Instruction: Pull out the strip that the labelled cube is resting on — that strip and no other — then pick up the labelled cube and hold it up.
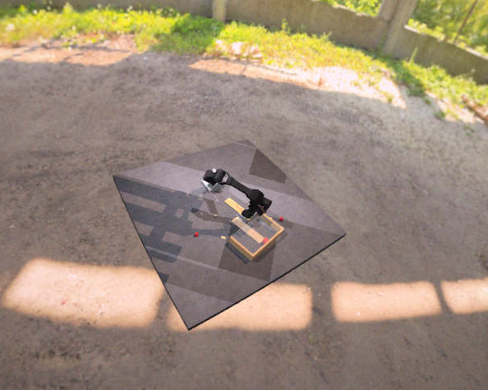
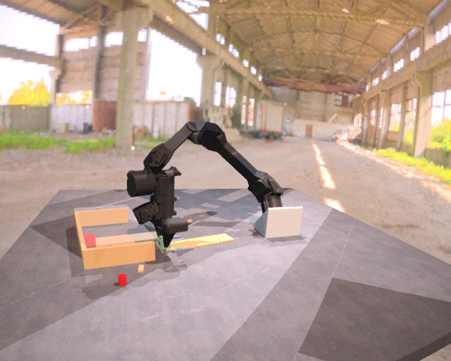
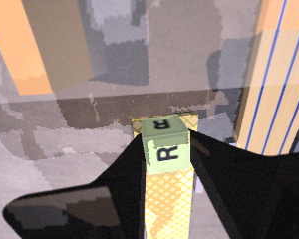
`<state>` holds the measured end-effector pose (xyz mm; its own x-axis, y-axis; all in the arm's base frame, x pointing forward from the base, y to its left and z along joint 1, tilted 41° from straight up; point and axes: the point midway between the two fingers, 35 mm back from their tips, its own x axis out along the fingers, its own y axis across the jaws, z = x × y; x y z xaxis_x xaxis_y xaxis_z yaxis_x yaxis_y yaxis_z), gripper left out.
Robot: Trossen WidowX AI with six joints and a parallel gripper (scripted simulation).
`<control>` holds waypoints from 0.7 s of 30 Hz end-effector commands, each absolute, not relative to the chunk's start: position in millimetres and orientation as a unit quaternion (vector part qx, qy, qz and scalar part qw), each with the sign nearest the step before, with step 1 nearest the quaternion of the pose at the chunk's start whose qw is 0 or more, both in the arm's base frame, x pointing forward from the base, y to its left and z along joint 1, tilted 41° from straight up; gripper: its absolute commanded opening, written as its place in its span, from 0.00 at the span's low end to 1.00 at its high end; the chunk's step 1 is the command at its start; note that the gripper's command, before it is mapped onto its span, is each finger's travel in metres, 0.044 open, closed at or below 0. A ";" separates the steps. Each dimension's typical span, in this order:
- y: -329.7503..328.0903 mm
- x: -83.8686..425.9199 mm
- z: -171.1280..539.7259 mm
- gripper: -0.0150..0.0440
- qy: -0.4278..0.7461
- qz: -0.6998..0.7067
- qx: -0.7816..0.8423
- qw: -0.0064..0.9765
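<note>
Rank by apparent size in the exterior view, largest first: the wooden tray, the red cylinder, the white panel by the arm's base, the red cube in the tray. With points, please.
1. wooden tray (image 1: 241,248) (image 2: 119,255)
2. white panel (image 2: 283,222)
3. red cube (image 1: 265,240) (image 2: 90,240)
4. red cylinder (image 2: 122,280)

The last two look close, but the cube appears slightly larger.
</note>
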<state>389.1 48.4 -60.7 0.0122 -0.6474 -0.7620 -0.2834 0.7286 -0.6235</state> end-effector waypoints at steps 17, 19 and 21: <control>65.6 340.4 -28.5 0.25 0.689 -0.144 -0.341 0.623; 67.3 332.3 -24.0 0.25 0.689 -0.144 -0.342 0.623; 67.8 329.4 -22.4 0.25 0.689 -0.144 -0.342 0.623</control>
